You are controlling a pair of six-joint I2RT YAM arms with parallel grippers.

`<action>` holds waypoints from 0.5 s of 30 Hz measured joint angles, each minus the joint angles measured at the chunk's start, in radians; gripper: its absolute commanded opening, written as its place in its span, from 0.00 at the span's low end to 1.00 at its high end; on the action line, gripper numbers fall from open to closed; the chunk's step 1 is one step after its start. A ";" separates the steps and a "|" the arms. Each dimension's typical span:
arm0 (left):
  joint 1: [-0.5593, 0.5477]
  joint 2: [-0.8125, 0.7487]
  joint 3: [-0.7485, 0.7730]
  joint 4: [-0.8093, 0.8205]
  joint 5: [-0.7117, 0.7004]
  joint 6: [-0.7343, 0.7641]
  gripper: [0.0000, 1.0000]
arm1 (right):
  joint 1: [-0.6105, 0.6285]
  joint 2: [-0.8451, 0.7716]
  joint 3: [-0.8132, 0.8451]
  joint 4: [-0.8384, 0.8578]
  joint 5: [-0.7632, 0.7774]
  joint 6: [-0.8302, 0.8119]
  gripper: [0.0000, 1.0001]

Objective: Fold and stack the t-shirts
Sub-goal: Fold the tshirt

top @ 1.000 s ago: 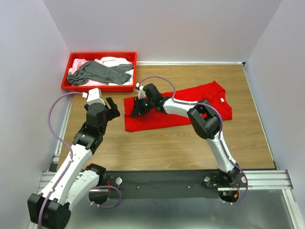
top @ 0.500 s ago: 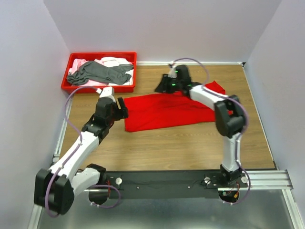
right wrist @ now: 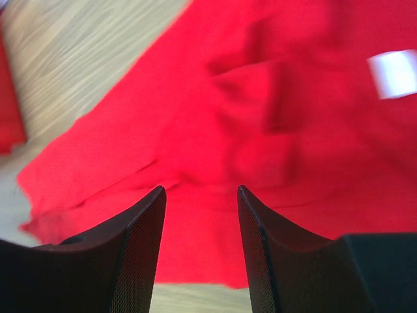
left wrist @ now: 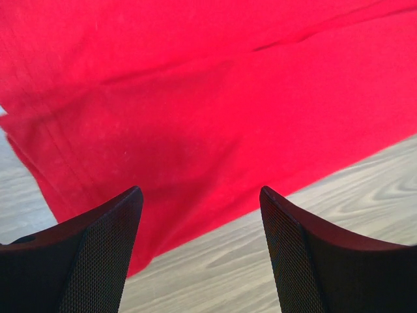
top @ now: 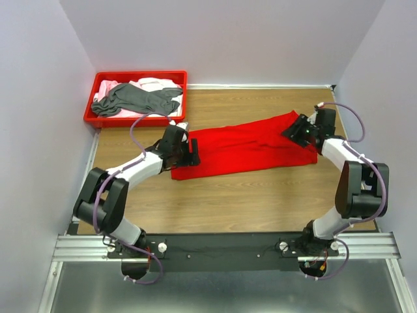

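Observation:
A bright red t-shirt (top: 247, 147) lies folded into a long band across the wooden table. My left gripper (top: 194, 151) hovers at its left end, open, with the cloth edge (left wrist: 195, 130) and bare wood showing between its fingers (left wrist: 98, 254). At the shirt's right end my right gripper (top: 293, 132) is open above the red cloth (right wrist: 195, 130), holding nothing. The shirt's white neck label (right wrist: 394, 73) shows at the right of the right wrist view. A dark grey t-shirt (top: 137, 99) lies on pale pink and white t-shirts (top: 156, 83) in the tray.
The red plastic tray (top: 133, 120) stands at the table's far left corner. White walls close the table in on the left, back and right. Bare wood (top: 247, 202) runs between the shirt and the arm bases.
My right gripper let go at the shirt's left end, opened and swept across to its right end. The left arm reached right to the shirt's left end, still open.

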 measured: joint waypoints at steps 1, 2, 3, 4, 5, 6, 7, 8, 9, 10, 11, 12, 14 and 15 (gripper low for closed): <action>0.000 0.021 0.000 -0.007 0.003 0.000 0.80 | -0.024 0.010 0.000 -0.002 0.000 0.000 0.55; 0.000 0.032 0.000 -0.017 0.006 0.000 0.80 | -0.047 0.023 0.000 -0.001 0.000 0.000 0.55; 0.000 0.036 0.000 -0.024 0.007 0.000 0.80 | -0.065 0.040 0.001 -0.002 0.000 0.000 0.55; 0.001 0.035 0.000 -0.036 0.007 0.000 0.80 | -0.072 0.053 0.003 -0.002 0.000 0.000 0.55; 0.001 0.030 0.000 -0.040 0.006 0.001 0.82 | -0.076 0.071 0.006 -0.002 0.001 0.000 0.55; 0.001 0.022 0.000 -0.045 0.005 0.002 0.82 | -0.077 0.088 0.010 -0.001 0.001 0.000 0.55; 0.001 0.008 0.000 -0.052 -0.003 0.005 0.83 | -0.080 0.100 0.014 -0.002 0.001 0.000 0.56; 0.001 -0.002 0.000 -0.055 -0.008 0.005 0.83 | -0.080 0.119 0.019 -0.001 0.001 0.000 0.56; 0.001 -0.019 0.000 -0.059 -0.016 0.009 0.83 | -0.080 0.135 0.021 -0.001 0.000 0.000 0.56; 0.001 -0.045 0.000 -0.061 -0.028 0.013 0.83 | -0.081 0.147 0.024 0.000 0.000 0.000 0.56; 0.003 -0.065 0.000 -0.061 -0.040 0.018 0.83 | -0.082 0.166 0.027 0.000 -0.002 0.001 0.56; 0.003 -0.088 0.000 -0.061 -0.056 0.025 0.83 | -0.082 0.181 0.031 0.000 -0.004 0.002 0.56; 0.005 -0.138 0.000 -0.060 -0.081 0.040 0.83 | -0.083 0.203 0.036 0.003 -0.009 0.005 0.56; 0.009 -0.171 0.000 -0.060 -0.101 0.055 0.83 | -0.084 0.211 0.037 0.004 -0.012 0.008 0.55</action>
